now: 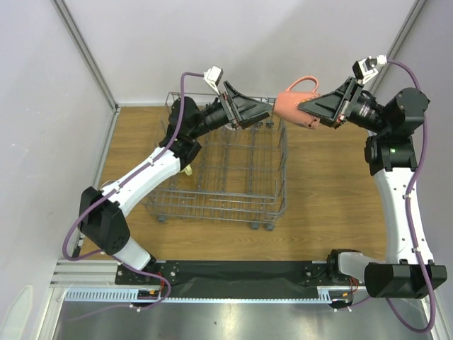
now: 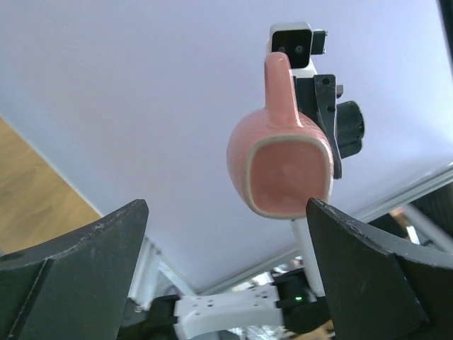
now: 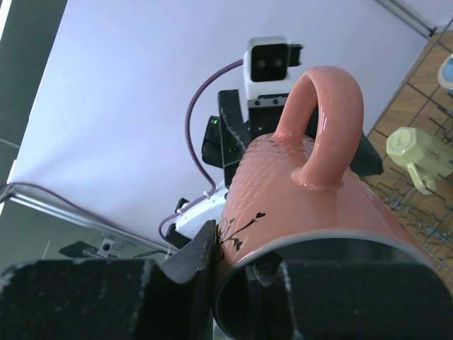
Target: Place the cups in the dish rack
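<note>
A salmon pink cup (image 1: 294, 108) with a handle hangs in the air beyond the dish rack's back right corner. My right gripper (image 1: 309, 111) is shut on its rim, one finger inside and one outside (image 3: 244, 269). The right wrist view shows the pink cup (image 3: 318, 205) with its handle up. My left gripper (image 1: 267, 113) stands open just left of the cup, facing its base, not touching it. In the left wrist view the cup's base (image 2: 287, 166) sits above and between the wide-apart fingers (image 2: 92, 262). The grey wire dish rack (image 1: 276, 202) lies below. A pale yellow cup (image 3: 414, 152) lies in the rack.
The rack stands on a wooden table (image 1: 333, 184) with white walls close behind and a metal post (image 1: 85, 49) at the left. The left arm (image 1: 141, 177) reaches across the rack's left side. A blue cup (image 3: 446, 71) peeks in at the right wrist view's edge.
</note>
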Controlling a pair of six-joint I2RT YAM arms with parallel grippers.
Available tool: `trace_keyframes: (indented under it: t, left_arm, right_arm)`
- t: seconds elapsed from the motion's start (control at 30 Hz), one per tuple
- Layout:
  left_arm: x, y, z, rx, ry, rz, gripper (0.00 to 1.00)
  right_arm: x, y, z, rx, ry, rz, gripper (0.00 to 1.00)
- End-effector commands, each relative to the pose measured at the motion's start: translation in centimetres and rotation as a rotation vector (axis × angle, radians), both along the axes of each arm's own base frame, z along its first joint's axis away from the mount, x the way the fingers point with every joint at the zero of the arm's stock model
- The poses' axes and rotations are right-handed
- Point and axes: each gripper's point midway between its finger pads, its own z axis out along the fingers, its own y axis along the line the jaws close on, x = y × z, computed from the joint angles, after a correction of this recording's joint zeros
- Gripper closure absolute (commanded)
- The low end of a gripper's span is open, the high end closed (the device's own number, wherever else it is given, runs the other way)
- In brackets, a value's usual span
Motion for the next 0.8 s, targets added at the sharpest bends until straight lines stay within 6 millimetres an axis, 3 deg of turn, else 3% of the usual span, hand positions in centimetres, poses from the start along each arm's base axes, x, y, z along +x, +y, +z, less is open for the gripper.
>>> trace_keyframes:
  t: [0.0,0.13,0.37,0.43,0.77]
  left_arm:
    - [-1.9,0.2,3.2,-0.143,0.009,-0.043,0.00]
    - [-2.5,-0.5,3.0,-0.125,0.028,-0.050,0.00]
    - [-4.9,-1.3,5.3,-0.176,-0.065,-0.086,0.00]
    - [-4.7,-1.9,4.6,-0.129,-0.069,-0.075,0.00]
    - [-5.5,-2.8,5.0,-0.107,-0.084,-0.082,0.03]
  right_arm:
    - [-2.4,0.6,3.2,-0.008,-0.190,0.033,1.00]
    - [-3.0,1.3,3.2,-0.007,-0.196,0.057,1.00]
    - [-3.0,1.6,2.6,0.003,-0.159,0.060,1.00]
    - [-3.3,1.6,2.7,0.009,-0.158,0.059,1.00]
    - [-4.2,1.8,2.5,0.012,-0.145,0.056,1.00]
